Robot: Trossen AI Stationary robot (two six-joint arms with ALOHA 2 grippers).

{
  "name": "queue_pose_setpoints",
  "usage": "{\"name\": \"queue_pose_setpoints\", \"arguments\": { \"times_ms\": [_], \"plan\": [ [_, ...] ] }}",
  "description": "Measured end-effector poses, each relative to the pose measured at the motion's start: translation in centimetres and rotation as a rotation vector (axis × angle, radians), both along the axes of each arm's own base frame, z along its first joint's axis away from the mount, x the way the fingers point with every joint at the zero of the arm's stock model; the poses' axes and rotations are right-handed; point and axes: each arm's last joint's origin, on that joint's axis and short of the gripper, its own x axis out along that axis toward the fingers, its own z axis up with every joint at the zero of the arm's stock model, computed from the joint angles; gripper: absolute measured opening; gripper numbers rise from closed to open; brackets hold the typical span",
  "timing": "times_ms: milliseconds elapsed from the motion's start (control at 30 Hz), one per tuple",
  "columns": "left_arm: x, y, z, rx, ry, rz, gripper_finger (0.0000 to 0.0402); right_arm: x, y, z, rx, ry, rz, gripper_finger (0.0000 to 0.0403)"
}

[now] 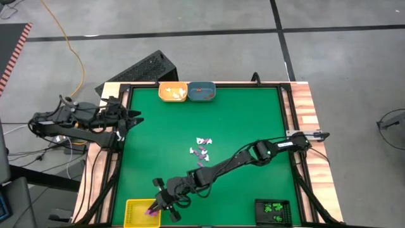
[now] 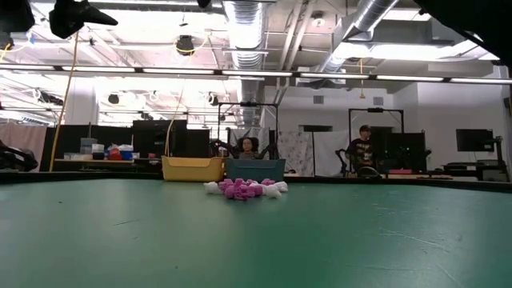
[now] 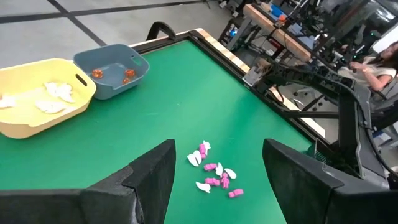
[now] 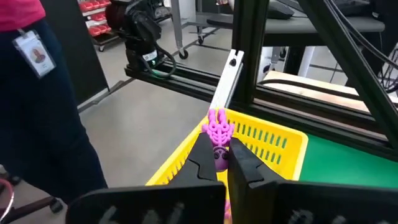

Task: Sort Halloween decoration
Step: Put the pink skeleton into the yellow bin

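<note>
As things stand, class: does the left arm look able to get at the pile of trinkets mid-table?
Probably yes. The left claw hangs open at the table's left edge, facing the pile of trinkets, with bare green mat between; the right arm lies beyond the pile.

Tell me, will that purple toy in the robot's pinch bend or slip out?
Probably stiff: the purple toy stands upright between the right gripper's fingers without drooping. It looks light, likely plastic. Its bumpy shape probably helps against slipping, but the grip is narrow.

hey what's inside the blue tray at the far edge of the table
The blue tray holds a few small orange-red trinkets on its floor, seen from the left wrist view. The near wall hides part of the floor, so more could lie there.
</note>
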Motion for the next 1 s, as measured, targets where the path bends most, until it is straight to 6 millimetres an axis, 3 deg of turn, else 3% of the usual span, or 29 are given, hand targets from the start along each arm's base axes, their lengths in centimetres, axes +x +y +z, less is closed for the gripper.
{"name": "queue_pose_setpoints", "arguments": {
  "times_ms": [167,400,600,1000],
  "plan": [
    [0.0,0.0,0.0,-0.001,-0.001,0.001,0.0231,0.1,-0.2,-0.3,-0.007,0.007,-0.022,0.0007],
    [0.0,0.0,-0.1,0.001,0.009,0.001,0.0231,0.9,-0.1,-3.4,0.032,0.047,-0.049,0.0007],
    [-0.1,0.0,-0.2,0.003,0.025,0.001,0.0231,0.7,0.0,-3.6,0.024,0.075,-0.047,0.001],
    [-0.1,0.0,-0.4,0.023,0.049,-0.004,0.0231,1.0,-0.6,-3.7,0.016,0.081,-0.095,0.0079]
  ]
}}
